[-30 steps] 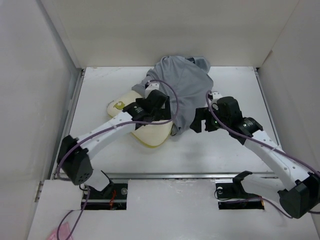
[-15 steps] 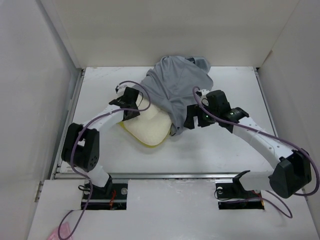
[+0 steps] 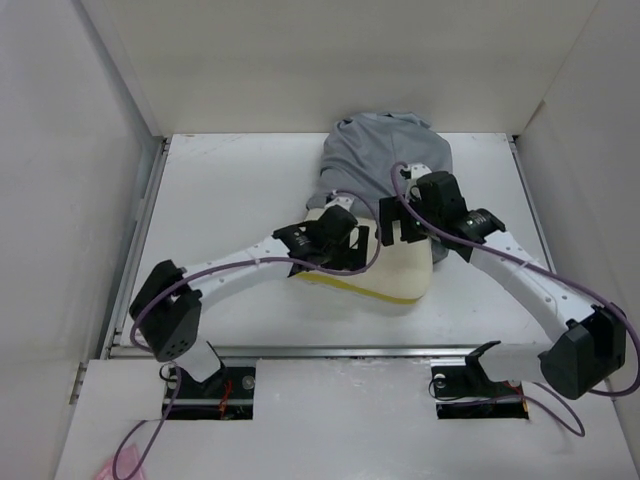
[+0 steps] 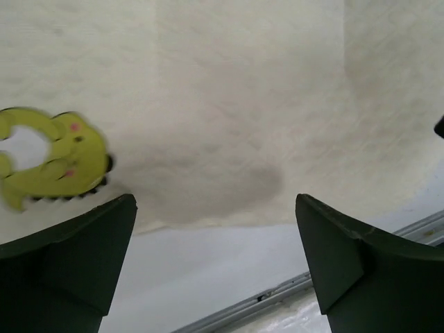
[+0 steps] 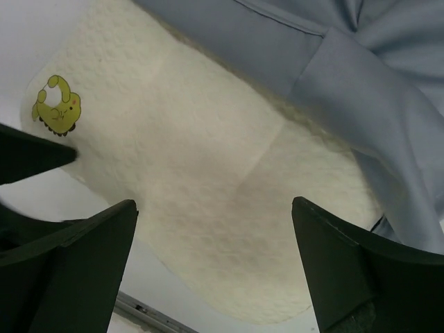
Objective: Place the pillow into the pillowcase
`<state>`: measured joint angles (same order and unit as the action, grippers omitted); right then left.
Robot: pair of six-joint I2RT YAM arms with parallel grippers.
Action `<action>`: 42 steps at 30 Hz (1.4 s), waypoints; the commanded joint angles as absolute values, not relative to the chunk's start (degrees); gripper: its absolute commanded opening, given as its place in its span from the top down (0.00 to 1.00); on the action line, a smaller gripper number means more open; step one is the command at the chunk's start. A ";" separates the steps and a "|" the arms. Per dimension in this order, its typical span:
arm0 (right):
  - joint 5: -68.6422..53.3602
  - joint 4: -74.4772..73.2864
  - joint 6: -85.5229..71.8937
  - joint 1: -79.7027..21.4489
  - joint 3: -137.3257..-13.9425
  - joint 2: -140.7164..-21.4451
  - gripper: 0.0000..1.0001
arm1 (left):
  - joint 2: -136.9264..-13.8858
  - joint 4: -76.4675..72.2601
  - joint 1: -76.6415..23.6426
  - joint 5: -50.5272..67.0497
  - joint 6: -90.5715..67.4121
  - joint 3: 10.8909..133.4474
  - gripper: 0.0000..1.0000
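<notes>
Left gripper (image 3: 335, 243) released, nothing between the fingers, at the 9 o'clock end of the pillow (image 3: 405, 277), near its yellow tag (image 4: 59, 156). Pillow mid-table, 12 o'clock edge under the grey pillowcase (image 3: 385, 160). Right gripper (image 3: 397, 232) likewise released, empty, above the cream foam.

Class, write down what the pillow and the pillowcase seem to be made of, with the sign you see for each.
The pillow: probably foam under a cream, matte cover with a dimpled knit-like texture; it keeps a thick, rounded edge. The pillowcase: thin grey matte cloth, perhaps cotton; it drapes in soft folds and shows a stitched seam.
</notes>
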<state>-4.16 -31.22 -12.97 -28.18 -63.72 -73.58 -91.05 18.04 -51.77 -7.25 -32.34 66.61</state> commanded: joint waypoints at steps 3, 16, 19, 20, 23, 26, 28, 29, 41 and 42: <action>0.52 -33.48 -11.95 -30.32 -64.78 -70.14 0.02 | -76.57 28.55 -48.52 -18.44 -36.11 67.42 0.00; 13.34 -36.81 -26.35 -50.44 -87.25 -100.08 0.01 | -67.15 24.18 -18.56 -19.96 -43.24 55.81 0.00; 15.46 -39.73 -29.00 -50.45 -94.64 -110.02 0.01 | -67.15 23.30 -17.50 -19.42 -43.24 54.50 0.00; 15.47 -39.73 -29.00 -50.45 -97.62 -112.21 0.01 | -66.37 21.64 -17.49 -18.47 -42.63 53.45 0.00; 15.47 -40.52 -29.00 -50.45 -99.93 -119.78 0.04 | -66.36 21.01 -16.96 -17.58 -42.63 52.82 0.00; 15.47 -38.86 -29.53 -50.45 -96.26 -121.73 0.46 | -67.41 19.96 -16.44 -15.47 -41.13 53.34 0.00; 17.57 -36.92 -29.53 -50.45 -89.67 -116.41 0.92 | -68.02 17.94 -16.44 -12.42 -39.47 53.35 0.00; 18.97 -35.96 -29.53 -50.45 -87.73 -113.50 1.00 | -68.64 16.45 -16.44 -10.48 -36.85 52.74 0.00; 12.15 -34.18 -16.18 -45.28 -75.94 -79.72 1.00 | -80.94 -9.75 -28.47 15.47 -10.12 49.48 0.00; 12.13 -35.49 -16.17 -44.65 -76.46 -78.76 1.00 | -81.90 -9.76 -29.17 14.60 -8.89 51.14 0.00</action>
<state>14.57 -34.87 -19.31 -45.91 -75.57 -80.23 -80.86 -3.05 -27.70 11.27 -16.62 47.48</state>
